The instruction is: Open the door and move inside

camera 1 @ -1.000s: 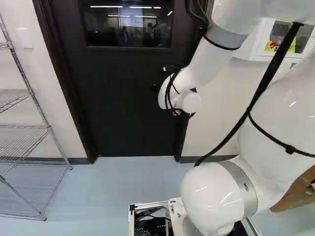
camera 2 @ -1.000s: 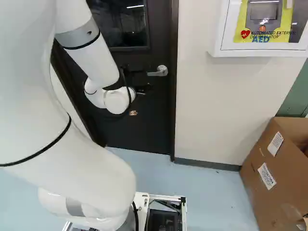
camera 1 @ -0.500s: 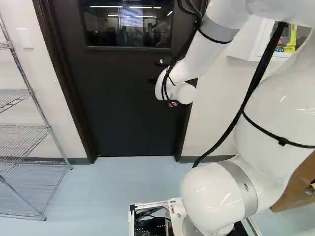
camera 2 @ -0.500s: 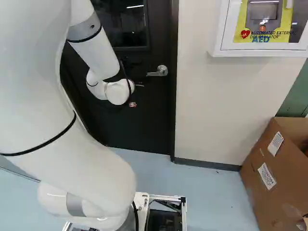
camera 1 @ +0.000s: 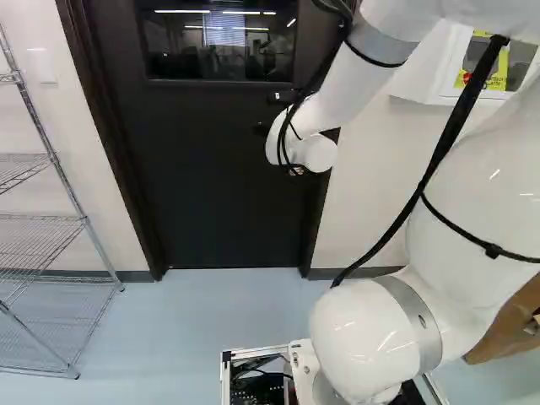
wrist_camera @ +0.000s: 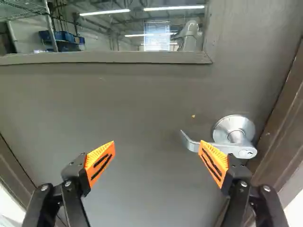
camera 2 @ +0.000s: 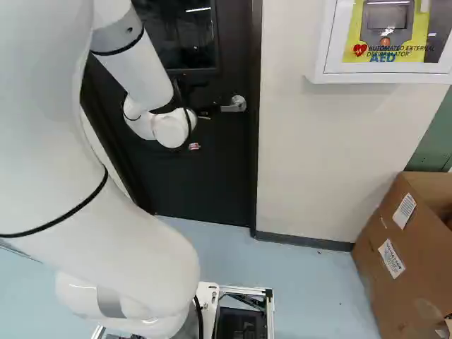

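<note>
My gripper [camera 2: 205, 111] is mostly hidden by the white wrist in the right base view, in front of the dark door [camera 2: 205, 183]. The door stands closed in its frame, with a silver lever handle [camera 2: 234, 104] just beyond the gripper. In the wrist view the gripper [wrist_camera: 156, 143] has its orange-padded fingers wide apart, nothing held. One finger overlaps the lever [wrist_camera: 223, 146], whose curved free end shows between the fingers, near that finger. Whether finger and lever touch, I cannot tell. The left base view hides the lever behind the wrist.
A wire shelf [camera 1: 42, 219] stands beside the door at the left of the left base view. In the right base view, a white wall cabinet [camera 2: 385, 76] hangs right of the door, above a cardboard box [camera 2: 381, 261]. The door frame [camera 2: 255, 176] edges the doorway.
The wrist has risen along the door over the last second, its forearm shifting slightly sideways and back. The base and the door have not moved.
</note>
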